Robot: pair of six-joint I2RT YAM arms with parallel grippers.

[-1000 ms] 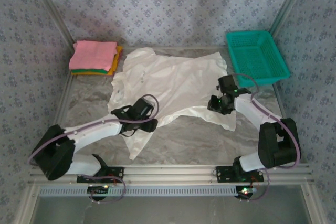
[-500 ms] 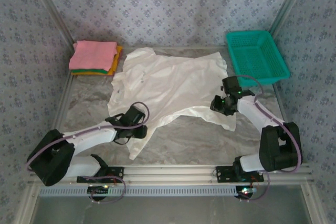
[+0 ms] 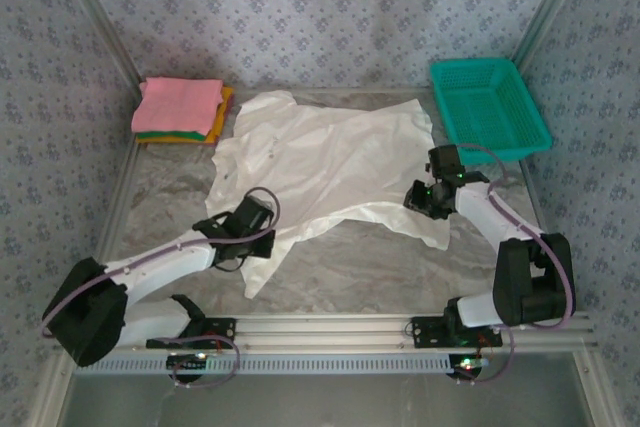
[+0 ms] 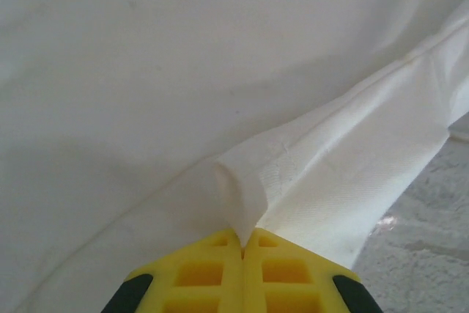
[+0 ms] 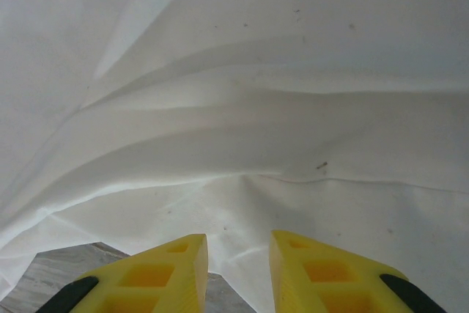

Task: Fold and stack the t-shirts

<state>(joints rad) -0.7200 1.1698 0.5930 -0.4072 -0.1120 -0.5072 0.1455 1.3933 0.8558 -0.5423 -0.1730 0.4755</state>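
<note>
As laid out mid-tabletop (image 3: 390,272), long axis left to right and a tail trailing toward the near edge, shows white t-shirt (image 3: 330,157) pinched by its near-left hem in the closed left gripper (image 4: 242,243), with right gripper (image 5: 238,251) narrowly parted over the right-hand hem.

Left gripper (image 4: 242,243): jaws were open a second ago, now pressed together on a raised fold at the hem of the shirt (image 3: 330,157). In the top view it has drawn back left and toward the near edge, along the shirt's lower-left flap. The flap's near tip is pulled slightly in. Right gripper (image 5: 236,245): shifted a little right and away, along the shirt's right edge, jaws apart much as before
</note>
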